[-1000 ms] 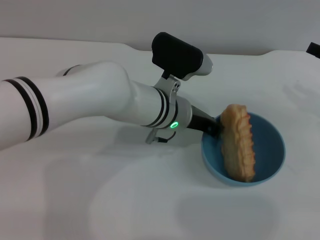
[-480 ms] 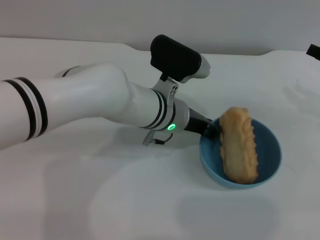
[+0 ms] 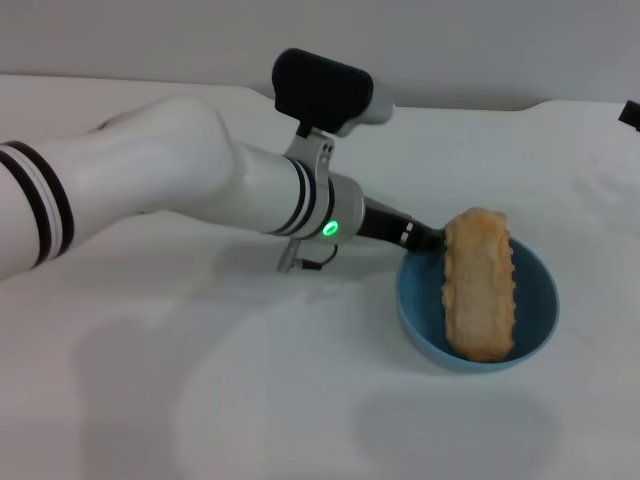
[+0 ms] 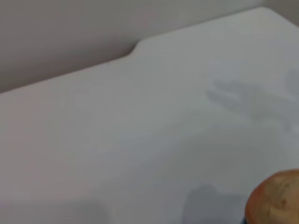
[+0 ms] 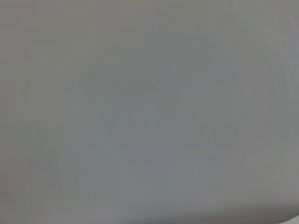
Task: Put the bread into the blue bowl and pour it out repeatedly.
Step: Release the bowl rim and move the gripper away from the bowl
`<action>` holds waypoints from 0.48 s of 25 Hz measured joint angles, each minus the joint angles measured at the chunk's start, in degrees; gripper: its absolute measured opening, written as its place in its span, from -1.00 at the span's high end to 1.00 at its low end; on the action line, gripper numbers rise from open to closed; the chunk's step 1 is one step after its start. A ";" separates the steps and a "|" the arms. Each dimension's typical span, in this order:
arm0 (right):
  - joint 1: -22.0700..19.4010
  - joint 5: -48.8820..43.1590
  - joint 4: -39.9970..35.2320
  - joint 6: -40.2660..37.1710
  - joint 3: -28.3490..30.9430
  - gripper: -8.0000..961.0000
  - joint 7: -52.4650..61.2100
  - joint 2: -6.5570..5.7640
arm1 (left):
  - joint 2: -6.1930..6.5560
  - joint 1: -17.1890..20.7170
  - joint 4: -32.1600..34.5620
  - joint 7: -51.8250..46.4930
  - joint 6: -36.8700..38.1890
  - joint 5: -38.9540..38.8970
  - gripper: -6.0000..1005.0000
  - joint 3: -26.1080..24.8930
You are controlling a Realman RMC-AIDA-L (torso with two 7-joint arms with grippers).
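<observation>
The left pincer (image 3: 425, 240) meets the blue bowl (image 3: 530, 330) at its far-left rim, its jaws opening (fingertips mostly hidden). The bread (image 3: 478, 283) lies lengthwise inside the bowl, one end poking over the rim. The bowl rests on the white surface (image 3: 300, 400).

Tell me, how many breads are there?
1. The bread lies in the blue bowl, which the left gripper meets at the rim. None other shows.

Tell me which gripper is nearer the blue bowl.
Left. The left gripper is at the blue bowl's rim, on the side nearest the left arm, beside the bread. The right gripper is out of view; only a dark bit shows at the head view's right edge.
</observation>
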 joint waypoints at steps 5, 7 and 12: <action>-0.35 0.01 0.62 0.12 -0.35 -0.28 -5.77 0.04 | 0.20 0.59 0.33 0.95 0.12 1.80 0.08 -6.31; -0.19 -0.06 1.46 0.42 -0.33 -0.29 -9.42 0.02 | 0.22 0.59 0.46 1.17 0.01 2.76 0.07 -7.87; -0.55 0.20 2.78 5.40 -0.05 -0.31 -12.48 0.10 | 0.25 2.35 3.16 2.84 -2.96 8.48 0.05 -14.53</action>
